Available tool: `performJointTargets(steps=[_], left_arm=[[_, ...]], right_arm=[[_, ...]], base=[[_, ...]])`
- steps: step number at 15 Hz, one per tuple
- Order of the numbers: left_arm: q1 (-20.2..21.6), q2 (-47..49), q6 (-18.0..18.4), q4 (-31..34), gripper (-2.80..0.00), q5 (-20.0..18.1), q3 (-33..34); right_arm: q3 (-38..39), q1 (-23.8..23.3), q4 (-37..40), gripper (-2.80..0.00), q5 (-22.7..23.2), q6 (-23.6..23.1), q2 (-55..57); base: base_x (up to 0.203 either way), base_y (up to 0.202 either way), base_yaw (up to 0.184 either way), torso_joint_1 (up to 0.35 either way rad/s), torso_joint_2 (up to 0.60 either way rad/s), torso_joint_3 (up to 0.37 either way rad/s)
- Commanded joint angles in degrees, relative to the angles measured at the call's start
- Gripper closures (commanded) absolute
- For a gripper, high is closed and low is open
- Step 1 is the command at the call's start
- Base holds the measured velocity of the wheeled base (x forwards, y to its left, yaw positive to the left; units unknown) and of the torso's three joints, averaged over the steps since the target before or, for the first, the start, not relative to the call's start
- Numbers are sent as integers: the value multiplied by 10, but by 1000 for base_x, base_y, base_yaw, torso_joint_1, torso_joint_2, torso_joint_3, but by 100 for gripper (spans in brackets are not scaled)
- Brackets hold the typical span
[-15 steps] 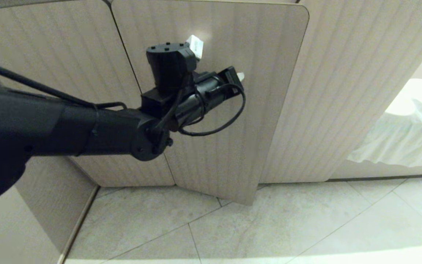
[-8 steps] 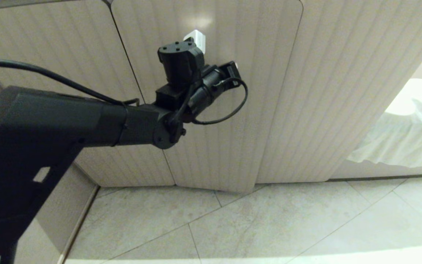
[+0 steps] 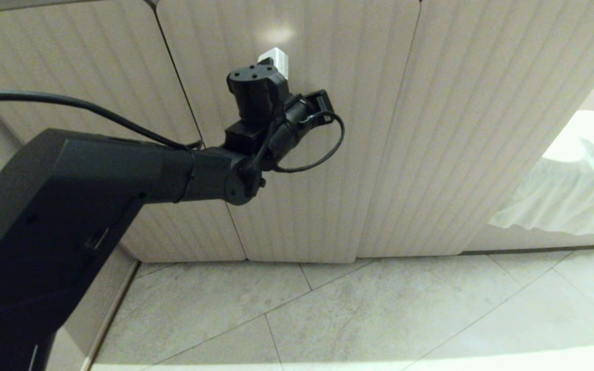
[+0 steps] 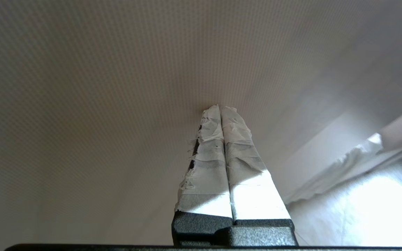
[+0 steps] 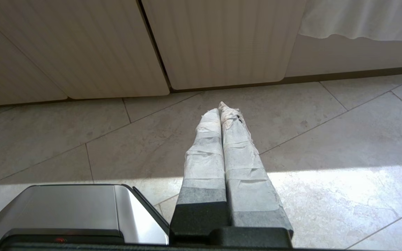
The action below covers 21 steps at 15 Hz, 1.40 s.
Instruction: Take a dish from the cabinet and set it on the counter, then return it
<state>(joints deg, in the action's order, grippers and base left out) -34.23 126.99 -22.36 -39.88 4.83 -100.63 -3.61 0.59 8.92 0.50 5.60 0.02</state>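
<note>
the left gripper [image 4: 221, 108], its two fingers wrapped in white tape and pressed together with nothing between them, has its tips against the face of the beige, vertically ribbed cabinet door [image 3: 328, 170]. in the head view the black left arm [image 3: 85, 206] reaches up from the lower left, and the left gripper [image 3: 276, 59] shows only as its black body past the wrist, high on that door. the door lies flush with the ribbed doors on either side, so the low beige cabinet [image 3: 462, 134] is closed and its inside is hidden. the small white ceramic bowl is in no view, and where it lies cannot be told. the right gripper [image 5: 222, 106], also taped white with its fingers together and empty, hangs low over the pale grey tiled floor [image 5: 309, 146], apart from the cabinet doors. a white ruffled cloth [image 3: 570, 190] shows at the far right.
</note>
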Motion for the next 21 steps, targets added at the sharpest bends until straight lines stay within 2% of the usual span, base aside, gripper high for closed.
performJointTargets(steps=[1,7,10,14,18,21], left_arm=[[0,-1,3,-2,0,14,0],[1,-21,9,-1,0,17,13],[0,-68,9,2,0,16,77],[-3,-176,29,-1,0,11,251],[-1,-318,79,-4,0,-11,488],[31,-420,108,-5,0,-20,637]], right_arm=[[0,0,0,0,0,0,0],[0,0,0,0,0,0,0],[0,0,0,0,0,0,0],[0,-1,0,0,0,0,0],[0,0,0,0,0,0,0],[0,-1,0,0,0,0,0]], base=[[0,0,0,0,0,0],[0,0,0,0,0,0],[0,0,0,0,0,0],[0,0,0,0,0,0],[0,0,0,0,0,0],[0,0,0,0,0,0]])
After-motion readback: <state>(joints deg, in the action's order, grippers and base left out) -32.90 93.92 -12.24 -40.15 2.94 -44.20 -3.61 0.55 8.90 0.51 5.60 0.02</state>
